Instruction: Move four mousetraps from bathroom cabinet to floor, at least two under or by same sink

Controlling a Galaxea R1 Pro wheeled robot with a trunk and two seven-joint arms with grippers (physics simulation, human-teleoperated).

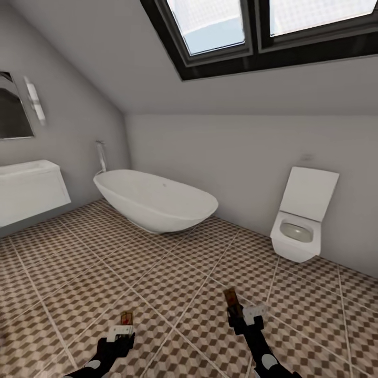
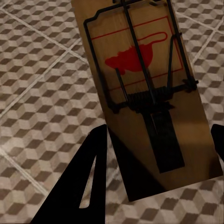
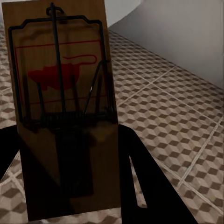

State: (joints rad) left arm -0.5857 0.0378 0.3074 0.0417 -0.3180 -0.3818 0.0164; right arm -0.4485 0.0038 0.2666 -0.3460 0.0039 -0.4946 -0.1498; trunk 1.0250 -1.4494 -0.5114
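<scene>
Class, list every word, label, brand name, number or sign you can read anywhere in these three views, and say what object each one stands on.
No readable text in any view.
Left gripper's mousetrap: a red mouse silhouette inside a red outline, no letters or numbers.
Right gripper's mousetrap: the same red mouse picture, no wording.
Bathtub, toilet, sink, floor tiles: no labels or marks visible.

White oval bathtub [image 1: 157, 199] set against far wall, near left corner of room; chrome floor tap [image 1: 100, 156] seen upright behind its left end. White square toilet [image 1: 301, 219] mounted on far wall at right, lid raised. Mirror [image 1: 11, 107] hung on left wall, tube lamp [image 1: 34, 100] fixed beside it. Black-framed skylight [image 1: 262, 31] set in sloped ceiling.
</scene>
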